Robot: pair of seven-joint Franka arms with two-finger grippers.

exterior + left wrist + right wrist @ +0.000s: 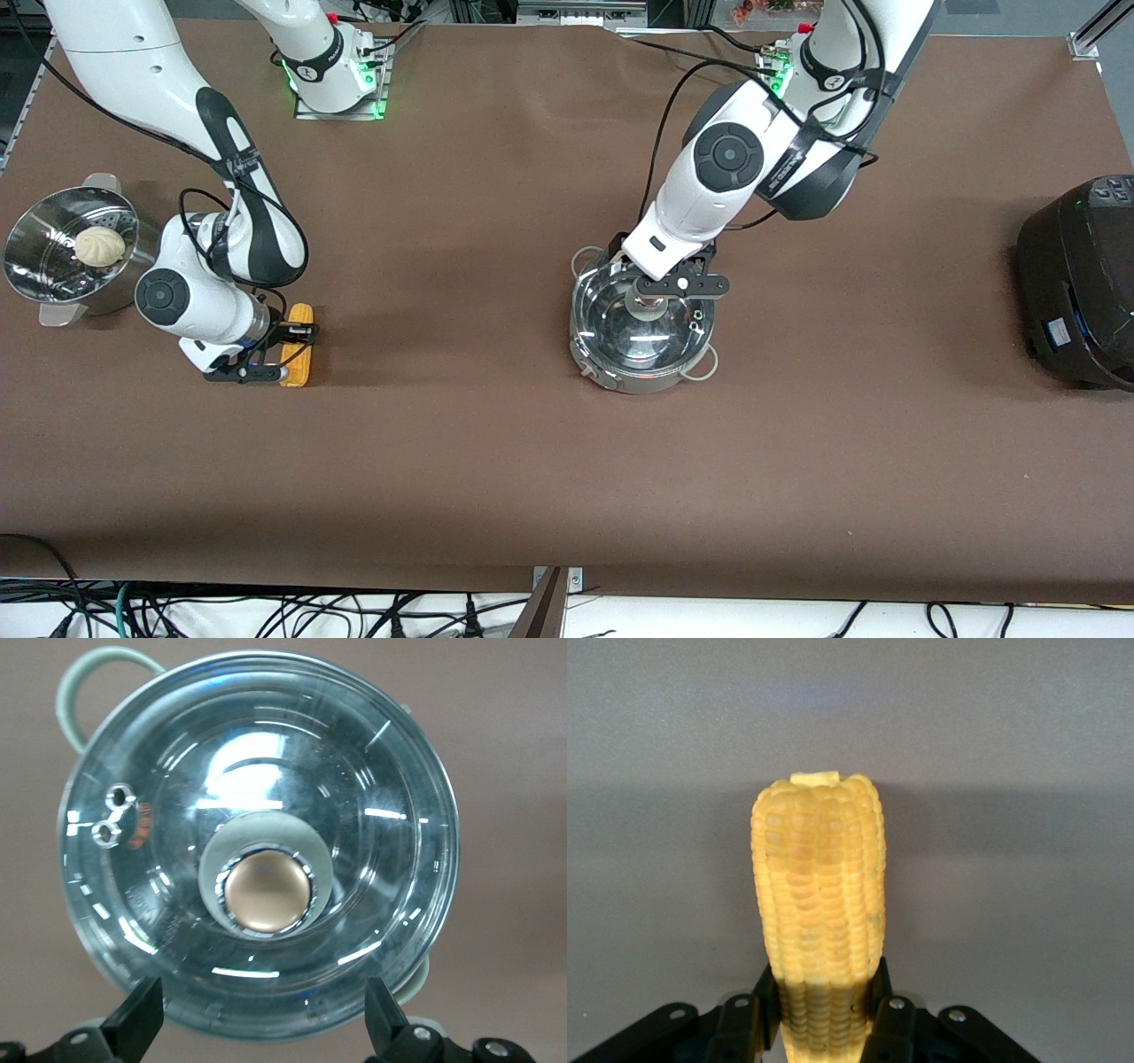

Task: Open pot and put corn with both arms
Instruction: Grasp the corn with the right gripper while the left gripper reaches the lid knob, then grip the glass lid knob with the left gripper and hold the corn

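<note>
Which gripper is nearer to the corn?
Right. The right gripper is shut on the corn at the table. The left gripper is over the pot, open above its lid knob.

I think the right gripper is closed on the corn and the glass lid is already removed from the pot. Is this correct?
Not quite. The right gripper is closed on the corn, but the glass lid is on the pot, as the left wrist view shows. The left gripper hangs open above its beige knob.
</note>
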